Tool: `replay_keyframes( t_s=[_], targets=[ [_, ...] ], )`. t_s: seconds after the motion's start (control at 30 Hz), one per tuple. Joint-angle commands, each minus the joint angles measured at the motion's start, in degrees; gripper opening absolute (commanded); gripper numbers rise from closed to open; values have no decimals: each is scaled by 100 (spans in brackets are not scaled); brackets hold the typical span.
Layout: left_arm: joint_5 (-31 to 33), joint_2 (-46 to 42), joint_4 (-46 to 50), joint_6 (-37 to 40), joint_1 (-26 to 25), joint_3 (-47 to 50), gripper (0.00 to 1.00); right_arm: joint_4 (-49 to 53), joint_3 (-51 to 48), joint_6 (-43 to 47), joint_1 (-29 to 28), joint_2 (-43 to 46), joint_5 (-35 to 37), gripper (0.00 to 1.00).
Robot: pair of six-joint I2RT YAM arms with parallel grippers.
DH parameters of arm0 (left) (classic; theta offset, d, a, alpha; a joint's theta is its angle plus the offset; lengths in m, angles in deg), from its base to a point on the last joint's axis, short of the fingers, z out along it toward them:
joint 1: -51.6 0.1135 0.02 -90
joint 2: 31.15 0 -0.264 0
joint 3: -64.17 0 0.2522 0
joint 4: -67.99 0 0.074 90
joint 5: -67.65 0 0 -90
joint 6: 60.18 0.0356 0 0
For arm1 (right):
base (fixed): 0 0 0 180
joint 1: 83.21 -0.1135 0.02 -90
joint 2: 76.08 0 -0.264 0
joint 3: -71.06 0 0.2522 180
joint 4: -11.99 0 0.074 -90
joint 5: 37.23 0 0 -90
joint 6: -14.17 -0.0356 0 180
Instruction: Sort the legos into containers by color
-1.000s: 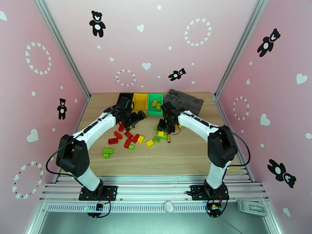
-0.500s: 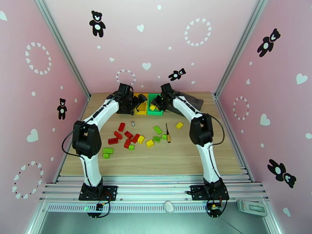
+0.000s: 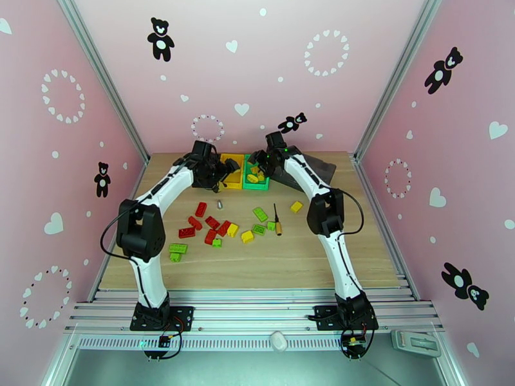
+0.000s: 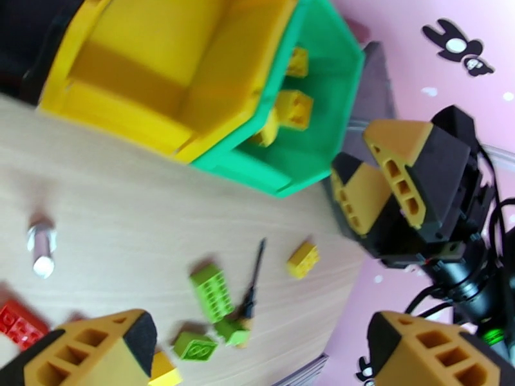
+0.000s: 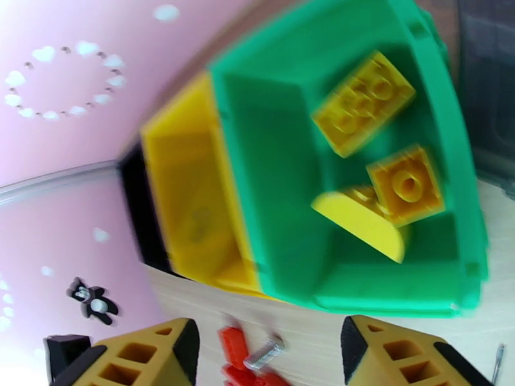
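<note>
Your left gripper [image 4: 264,332] stands wide open with nothing between its fingers [image 4: 96,345]. It hangs at the middle of the bench's [image 3: 309,252] far edge, by the yellow bin [image 4: 148,72].

Your right gripper [image 5: 270,349] has its jaws partly spread and grips nothing. It hovers over the green bin [image 5: 270,188], close to the left gripper.

You can see the three bins in a row along that far edge, side walls touching. The black bin [image 5: 135,207] is on the left, the yellow one in the middle and the green one on the right. Three yellow bricks [image 5: 364,110] lie inside the green bin, one of them tipped on its edge.

The other pieces are scattered across the middle of the bench, well in front of the bins:
- The red legos [image 3: 187,232] are clustered toward the left.
- The green legos [image 3: 178,248] are split, two nearest the left arm and the others further right.
- The loose yellow legos [image 3: 247,237] are mixed among them, with one apart toward the right.

An orange-handled screwdriver [image 3: 277,221] lies among the right-hand pieces, pointing roughly toward the far edge. A small grey metal piece [image 3: 219,203] rests on the bare wood between the bins and the red legos. A dark grey tray [image 3: 322,167] sits toward the far right corner, just beside the green bin and partly behind your right arm.
</note>
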Motion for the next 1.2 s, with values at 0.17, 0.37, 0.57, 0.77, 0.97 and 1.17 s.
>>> replay_keyframes(
  t_s=[0.17,0.37,0.57,0.77,0.97,1.17],
  targets=[
    [651,-1021,560,535,12,1156,92,1361,-1356,1317,-621,1649,761,59],
    [874,-1831,676,429,31,2177,93,1399,-3165,1678,-1218,2701,1009,62],
    [1078,-2612,508,-147,29,3160,94,1116,-4445,1591,-1976,3298,974,67],
    [1240,-3123,441,-487,24,3675,96,1074,-4789,1546,-2467,3021,995,69],
    [1322,-3547,581,-597,28,4111,97,1046,-4736,1603,-2531,2532,896,70],
    [1281,-4149,494,-932,28,4791,99,1161,-4491,1756,-2534,2108,953,71]
  ],
)
